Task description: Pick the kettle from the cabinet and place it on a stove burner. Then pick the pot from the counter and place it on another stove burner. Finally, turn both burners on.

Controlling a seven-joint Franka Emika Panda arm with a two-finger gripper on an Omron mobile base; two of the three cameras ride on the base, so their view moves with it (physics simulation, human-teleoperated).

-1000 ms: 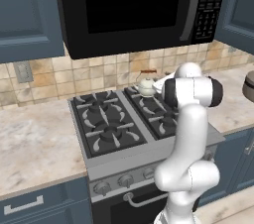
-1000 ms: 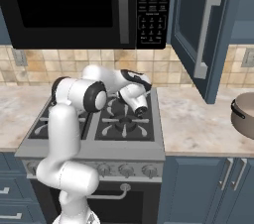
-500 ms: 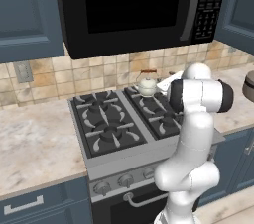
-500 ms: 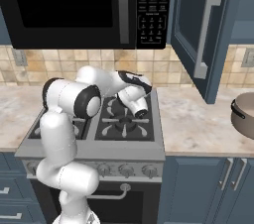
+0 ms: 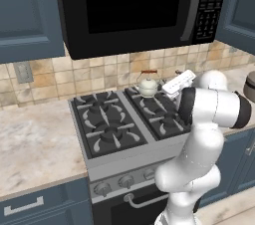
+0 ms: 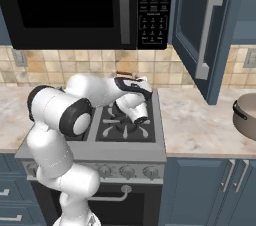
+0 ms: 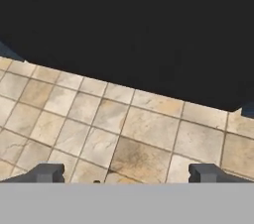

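The small cream-white kettle [image 5: 148,86] stands upright on the back right burner of the black stove [image 5: 106,124], free of any grip. My gripper [image 7: 126,173] is open, its two dark fingertips [image 7: 47,172] far apart with nothing between them. In the hand view it faces the tiled wall and the microwave's dark underside. The white hand [image 5: 179,82] hovers just right of the kettle, above the stove's right side. The taupe pot [image 6: 246,115] sits on the marbled counter [image 6: 195,125] at the far right and also shows as the pot [image 5: 250,85] in the left base view. The cabinet door [image 6: 200,35] hangs open.
A black microwave [image 5: 134,5] hangs low over the stove. Round knobs [image 6: 125,171] line the silver front panel. My arm [image 6: 100,92] stretches across the stove's grates [image 6: 125,126]. The open cabinet door juts out over the right counter.
The hand has drifted a little to the right, away from the kettle, and the elbow has swung outward. The kettle has stayed on its burner. The jaws remain open.
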